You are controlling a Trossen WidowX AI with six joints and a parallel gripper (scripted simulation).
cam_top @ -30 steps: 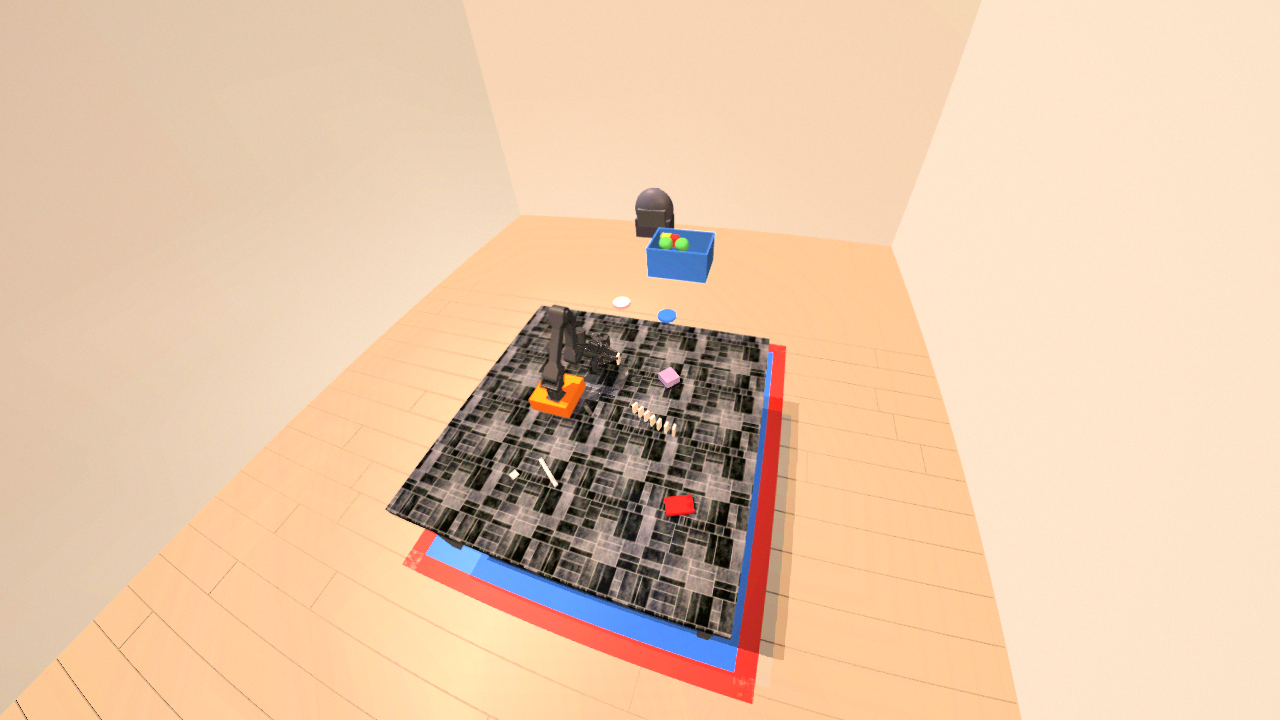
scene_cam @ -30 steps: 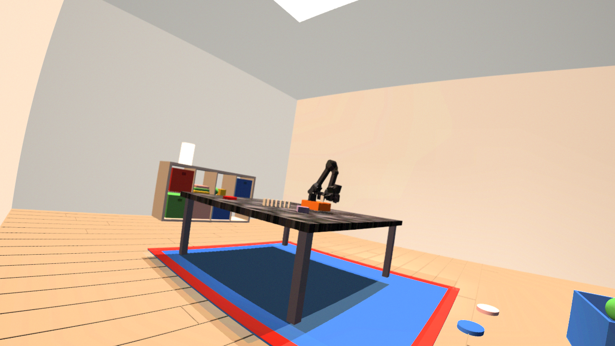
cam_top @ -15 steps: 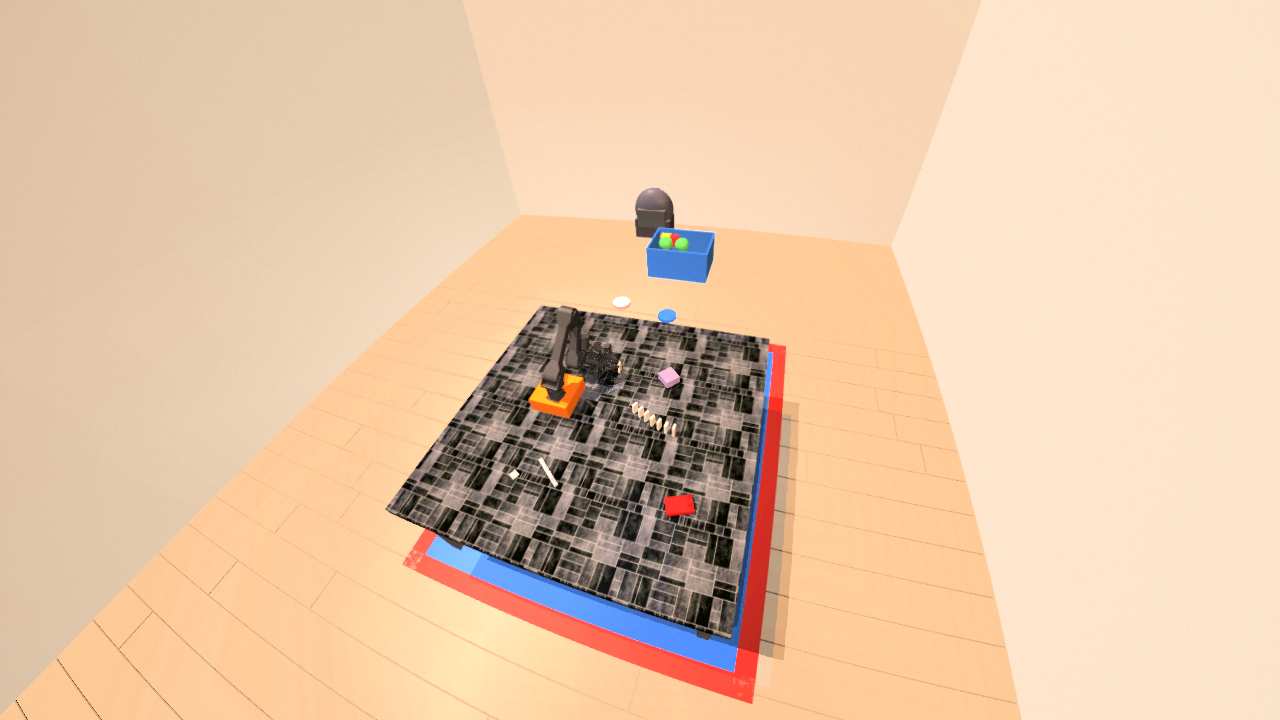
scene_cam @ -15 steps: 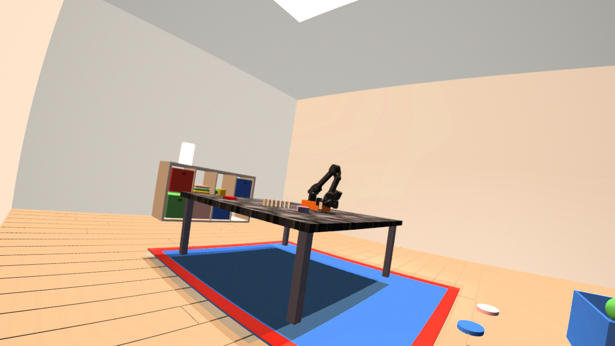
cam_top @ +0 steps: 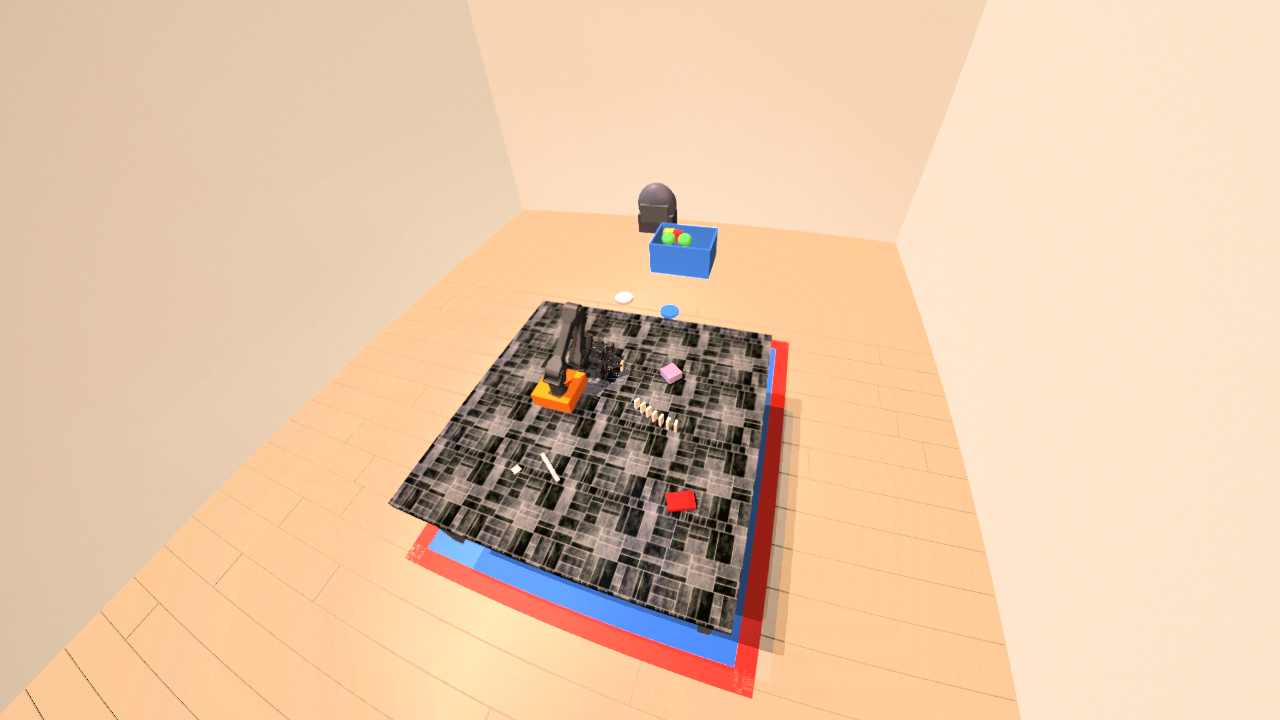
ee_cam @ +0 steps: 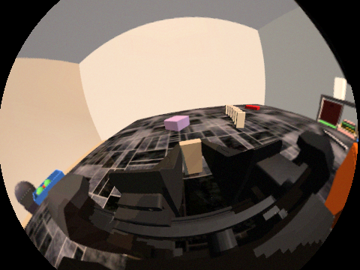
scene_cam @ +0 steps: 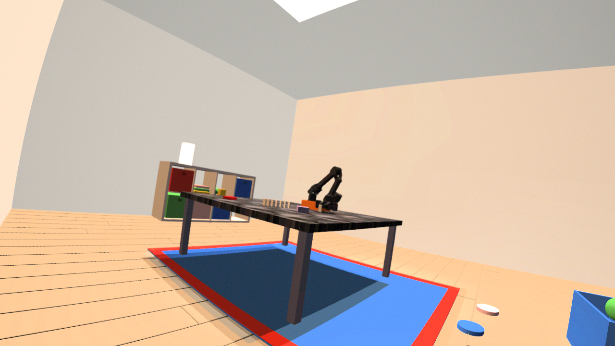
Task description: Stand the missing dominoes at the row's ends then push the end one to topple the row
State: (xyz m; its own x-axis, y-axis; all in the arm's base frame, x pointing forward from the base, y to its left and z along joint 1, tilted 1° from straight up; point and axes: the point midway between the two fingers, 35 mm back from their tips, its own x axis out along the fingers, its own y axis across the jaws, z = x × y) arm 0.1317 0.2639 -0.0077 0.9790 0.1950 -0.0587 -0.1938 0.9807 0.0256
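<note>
Rectangular tabletop (cam_top: 617, 501) (scene_cam: 344, 221): patterned in black and grey blocks. Rectangular floor mat (cam_top: 581, 611) (scene_cam: 365, 301): blue, red border. Upright rectangular dominoes in row (cam_top: 660, 419) (scene_cam: 276, 203) (ee_cam: 240, 119): cream.
</note>
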